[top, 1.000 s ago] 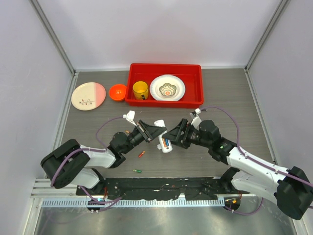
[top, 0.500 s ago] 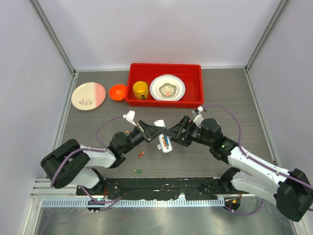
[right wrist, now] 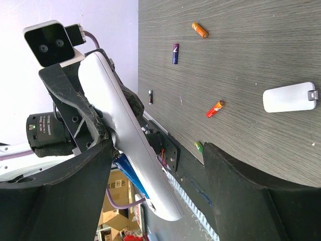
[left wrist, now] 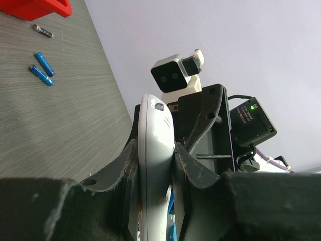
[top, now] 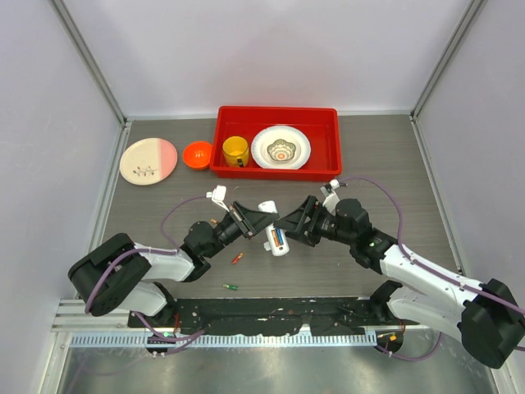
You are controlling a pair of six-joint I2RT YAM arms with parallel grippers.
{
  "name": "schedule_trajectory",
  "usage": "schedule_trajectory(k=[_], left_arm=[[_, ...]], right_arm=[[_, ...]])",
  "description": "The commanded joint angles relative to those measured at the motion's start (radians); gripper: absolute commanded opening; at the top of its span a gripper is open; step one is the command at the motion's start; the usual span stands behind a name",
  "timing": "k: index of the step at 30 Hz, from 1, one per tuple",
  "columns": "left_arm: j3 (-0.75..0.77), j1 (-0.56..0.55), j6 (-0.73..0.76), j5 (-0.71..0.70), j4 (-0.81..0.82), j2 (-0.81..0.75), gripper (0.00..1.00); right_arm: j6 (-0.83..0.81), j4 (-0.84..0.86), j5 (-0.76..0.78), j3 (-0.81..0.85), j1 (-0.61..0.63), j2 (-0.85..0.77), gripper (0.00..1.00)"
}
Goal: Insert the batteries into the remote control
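My left gripper (top: 261, 223) is shut on the white remote control (top: 277, 240) and holds it above the table, clamped edgewise between the fingers (left wrist: 195, 165). The remote control (left wrist: 155, 150) shows a blue battery (right wrist: 128, 173) seated in its open back. My right gripper (top: 293, 226) is open, its jaws standing on either side of the remote control (right wrist: 125, 135) without closing on it. The white back cover (right wrist: 291, 97) lies flat on the table. Loose batteries lie on the table: a red-orange one (top: 237, 258), a green one (top: 230, 286) and two blue ones (left wrist: 44, 64).
A red tray (top: 328, 160) at the back holds a yellow cup (top: 235, 151) and a patterned plate (top: 280, 148). A small orange bowl (top: 197, 153) and a pink-and-cream plate (top: 148, 159) sit to its left. More batteries (right wrist: 199, 30) lie scattered.
The right gripper has shifted slightly beside the remote control. The left arm has held still with the remote control in its grip.
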Motion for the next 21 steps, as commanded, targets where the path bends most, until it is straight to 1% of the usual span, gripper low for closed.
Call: schedule_trajectory(k=[1,21], left_arm=[[0.003,-0.002,0.017,-0.005,0.264,-0.036,0.0],[0.023,-0.003,0.005,-0.038,0.264,-0.044,0.0]], right_arm=[[0.013,0.065,-0.022,-0.008,-0.004,-0.001,0.77],[0.023,0.107,-0.056,-0.05,-0.004,0.018,0.67]])
